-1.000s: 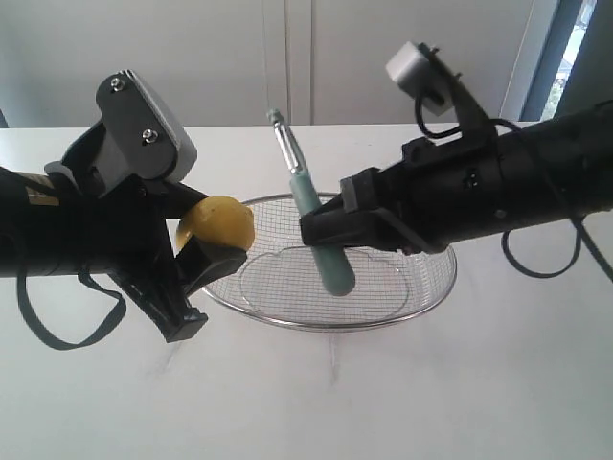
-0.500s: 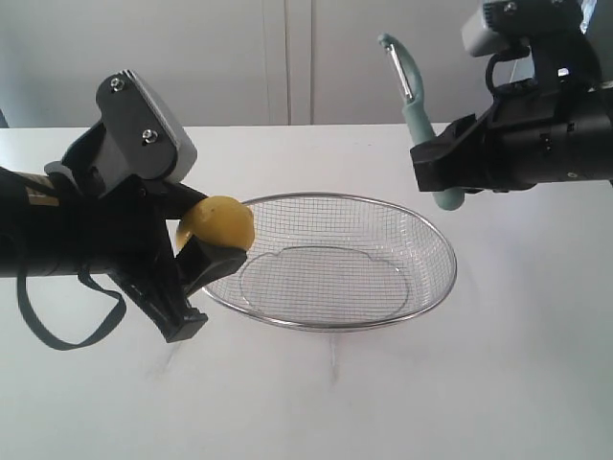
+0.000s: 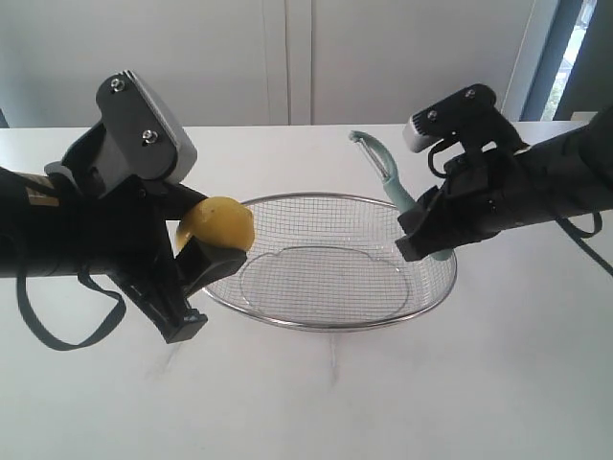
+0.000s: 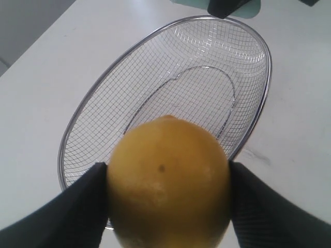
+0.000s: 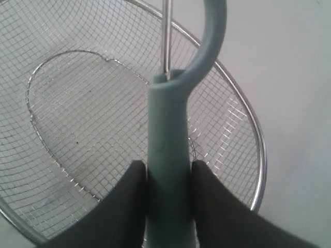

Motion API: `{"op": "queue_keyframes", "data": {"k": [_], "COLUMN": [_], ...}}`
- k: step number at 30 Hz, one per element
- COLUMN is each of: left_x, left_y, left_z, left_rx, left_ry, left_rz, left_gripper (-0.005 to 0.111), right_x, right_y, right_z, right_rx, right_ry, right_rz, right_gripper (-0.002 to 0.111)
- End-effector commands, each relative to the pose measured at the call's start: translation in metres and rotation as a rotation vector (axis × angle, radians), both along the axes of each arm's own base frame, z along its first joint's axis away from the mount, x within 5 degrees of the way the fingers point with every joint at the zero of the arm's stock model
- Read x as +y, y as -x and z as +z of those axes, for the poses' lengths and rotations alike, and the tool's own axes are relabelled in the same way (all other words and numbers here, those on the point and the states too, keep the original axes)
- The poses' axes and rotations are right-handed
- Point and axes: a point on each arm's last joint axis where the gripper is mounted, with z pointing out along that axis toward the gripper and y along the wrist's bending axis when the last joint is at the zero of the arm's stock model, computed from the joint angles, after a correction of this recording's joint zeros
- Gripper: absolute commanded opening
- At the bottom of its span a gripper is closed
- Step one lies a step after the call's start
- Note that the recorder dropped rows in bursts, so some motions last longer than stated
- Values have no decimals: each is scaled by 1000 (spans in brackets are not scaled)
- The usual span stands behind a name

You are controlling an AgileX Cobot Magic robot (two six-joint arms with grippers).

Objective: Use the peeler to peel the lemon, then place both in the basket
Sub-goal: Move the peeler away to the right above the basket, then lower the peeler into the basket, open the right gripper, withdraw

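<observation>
Well, I have two claws, so I will start with what is closest to each one.

My left claw [image 4: 168, 209] is holding the lemon [image 4: 168, 170]. A black finger [image 4: 77, 212] presses on each side of it. This claw is spread pretty wide, because the lemon is fat and round. The lemon is bright yellow, with one tiny dark dot on its skin. It is up in the air, not lying on anything.

Just past the lemon, and lower than my left claw, is the basket [image 4: 265, 98]. It is made of shiny wire and has a thick rim. The lemon hangs right by the rim nearest this claw. The basket sits on the white table [image 3: 460, 383].

My right claw [image 5: 169, 206] is pinching the peeler [image 5: 168, 129] by its handle. This claw is only a little way apart, because the handle is thin. The handle sticks out from between my fingers. Its curved head and thin metal blade are at the far end, away from my claw.

Under the peeler I see the wire of the basket, and past that, its rim.

From the side, my right claw is over the basket's rim on the side far from my left claw. The peeler's head tips up and toward my left claw. My two claws are well apart, with the basket between them.
</observation>
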Motion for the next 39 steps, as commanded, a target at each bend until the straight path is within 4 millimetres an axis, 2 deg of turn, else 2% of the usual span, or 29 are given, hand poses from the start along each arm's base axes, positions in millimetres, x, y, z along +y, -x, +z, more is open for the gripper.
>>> {"op": "queue_keyframes", "data": {"k": [1,9,21,32,35,39], "left_x": [0,0,0,0,0,0], "left_y": [2,2,2,3,3,3], "left_z": [0,0,0,0,0,0], "left_rx": [9,9,10,12,12,12], "left_ry": [9,9,8,6,6,6], "left_rz": [-1,-1,-2,-3,-3,-3], "left_gripper": [0,0,0,0,0,0], "right_x": [10,23,29,29,30,30], "right_y": [-2,-1,-14,-19,-20,-21], "right_z": [6,-1,-44,-65,-72,-76], "right_rx": [-93,-88,-11,25,50,61], "right_ry": [43,53,129,157,161,165], "right_rz": [51,83,106,94,92,93], "right_gripper": [0,0,0,0,4,16]}}
